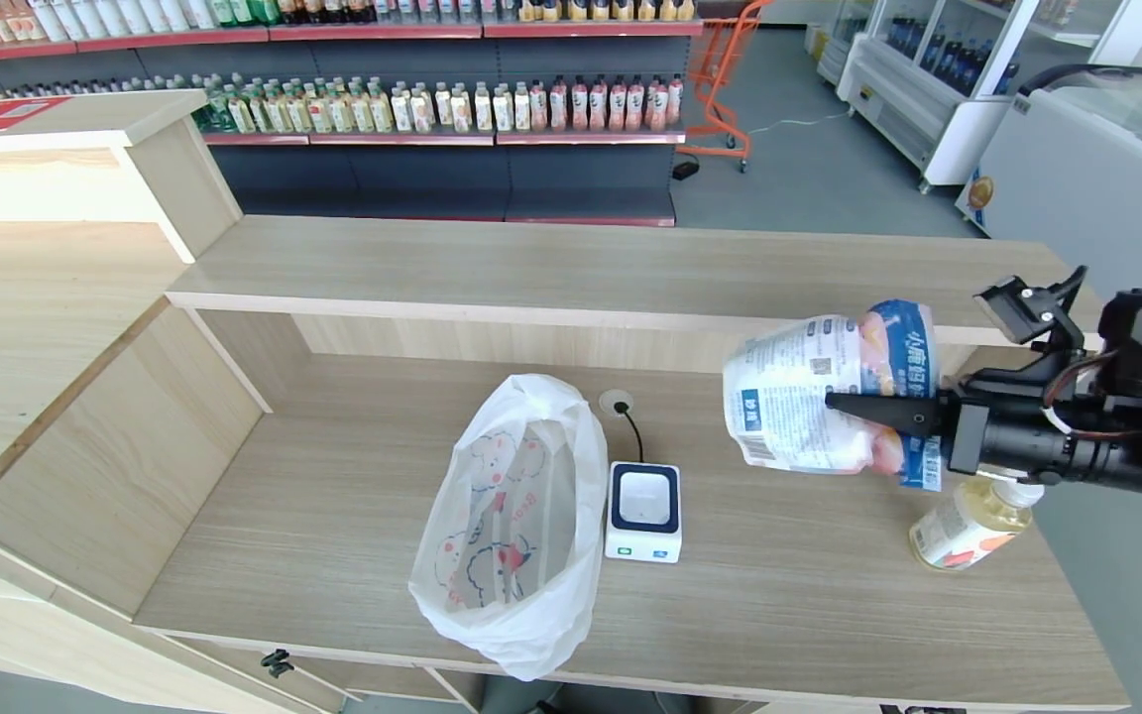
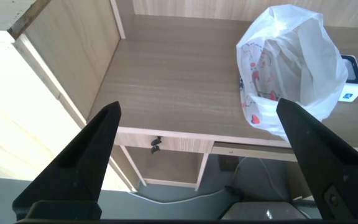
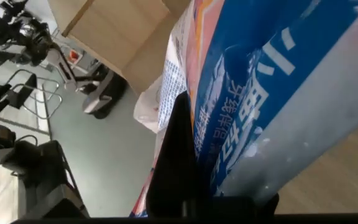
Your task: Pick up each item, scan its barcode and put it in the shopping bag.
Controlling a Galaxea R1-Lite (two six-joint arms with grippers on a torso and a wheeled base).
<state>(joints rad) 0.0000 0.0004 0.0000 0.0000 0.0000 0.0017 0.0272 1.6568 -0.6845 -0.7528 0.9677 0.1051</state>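
Left gripper (image 2: 199,107) hangs off the counter's near edge, jaws wide, empty.

Shopping bag (image 1: 512,526): thin translucent white plastic, red print, crumpled, mouth standing open. Can't tell if anything lies inside.

Just beside it, scanner (image 1: 643,511): small white rounded block, dark-framed glassy top.

Bottle (image 1: 968,526), glossy, pale yellow liquid, sits on the wood-grain counter (image 1: 333,476), well right of the scanner.

Above the bottle, right gripper (image 1: 834,402) pinches a puffy, glossy dental floss packet (image 1: 809,397), held aloft right of the scanner, barcode near its lower corner.

Judgement: packet lifted only. Its scan and bagging remain, then the bottle.

Far back, stocked shelves (image 1: 432,109).
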